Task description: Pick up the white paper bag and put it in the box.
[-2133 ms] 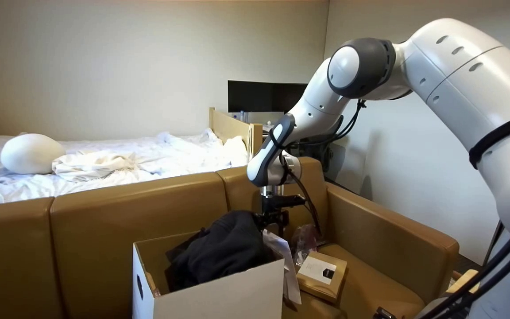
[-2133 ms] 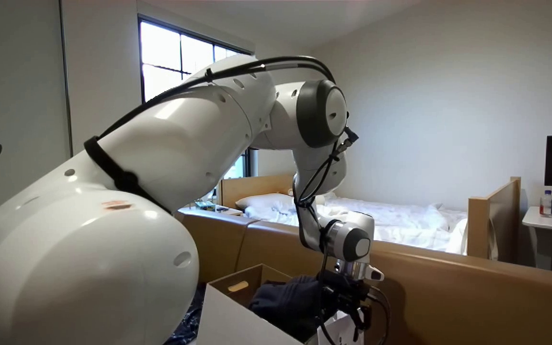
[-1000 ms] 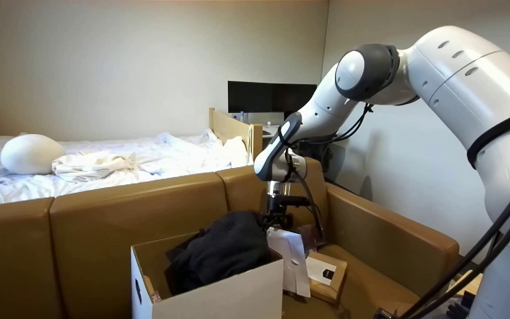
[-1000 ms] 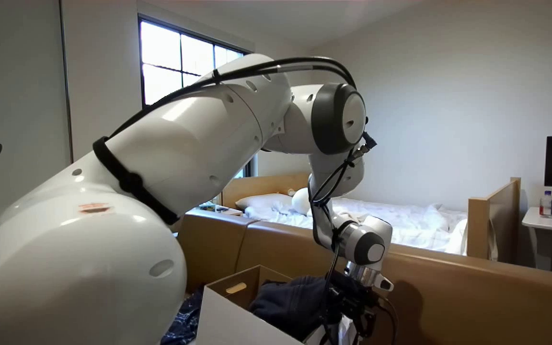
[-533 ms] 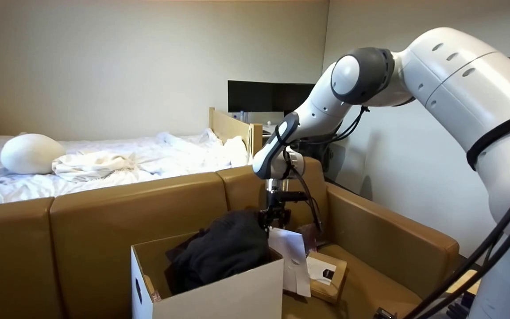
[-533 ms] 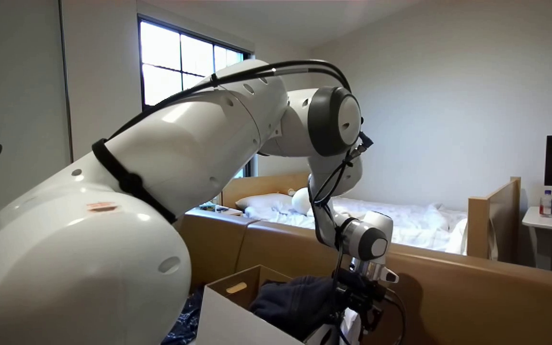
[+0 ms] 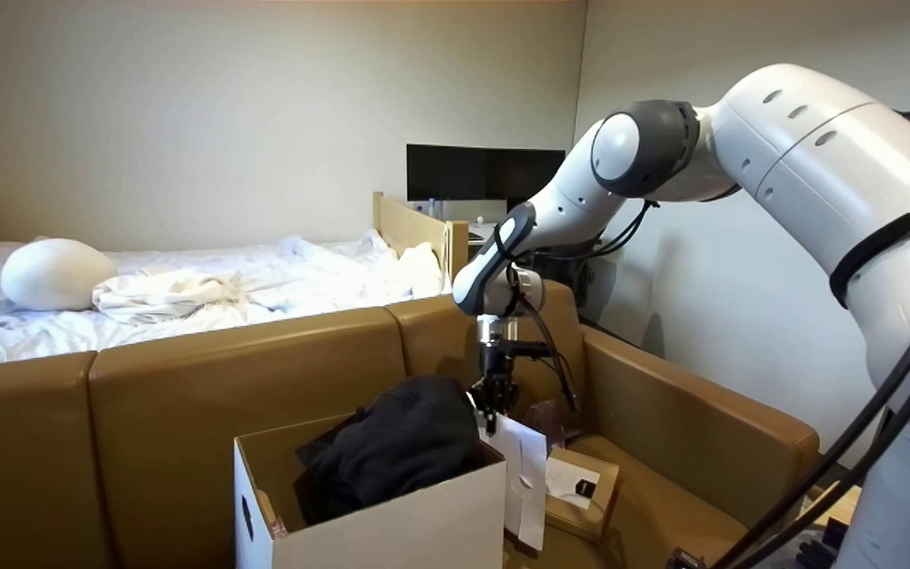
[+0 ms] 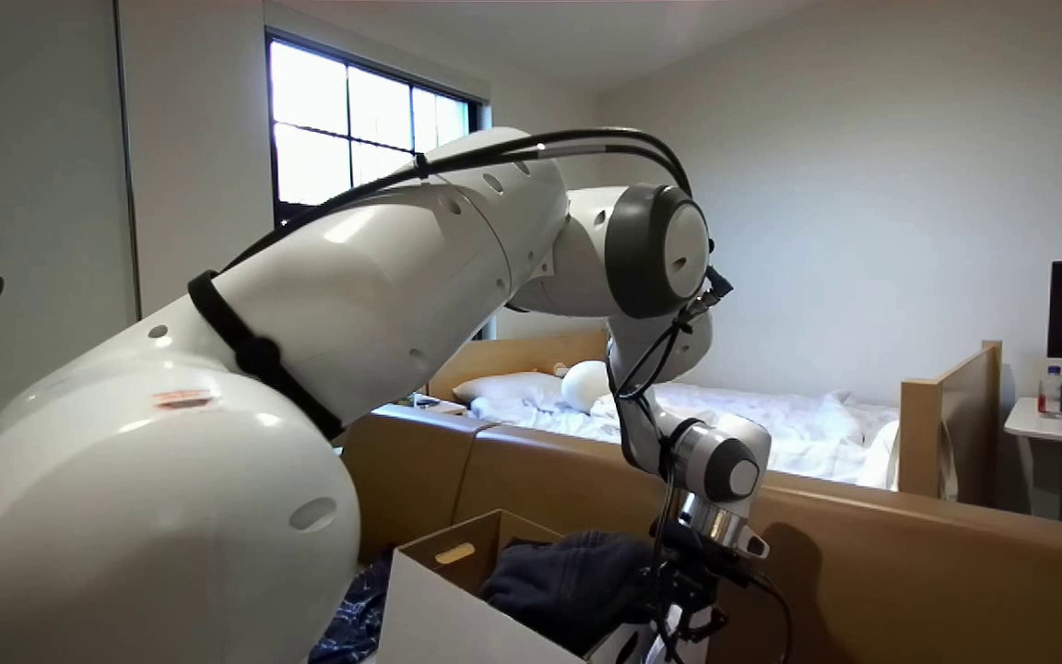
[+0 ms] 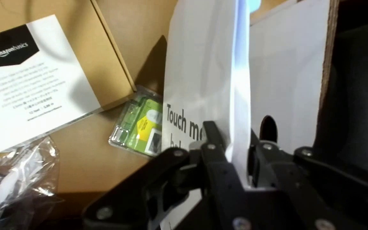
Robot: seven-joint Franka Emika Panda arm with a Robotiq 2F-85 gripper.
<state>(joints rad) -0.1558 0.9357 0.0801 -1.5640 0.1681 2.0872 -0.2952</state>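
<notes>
White paper bag (image 7: 524, 482): upright directly below the gripper (image 9: 234, 135), top edge running roughly along the wall of the box (image 7: 392, 521), just outside it, toward the end of the sofa (image 7: 660, 494) by the armrest (image 7: 700, 395).
Gripper: near the sofa's backrest, 2 fingers (image 9: 213, 135) clamped on the bag's top.
Box: its rim is the hurdle, we judge; our lift must clear it, then cross away from the armrest.
Black garment (image 7: 400, 442): heaped above the rim; it may snag our bag.

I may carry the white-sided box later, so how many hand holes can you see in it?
2: one hole on the side of the box by the white paper bag, another hole in the opposite side. More may be hidden where the box runs out of frame.
</notes>
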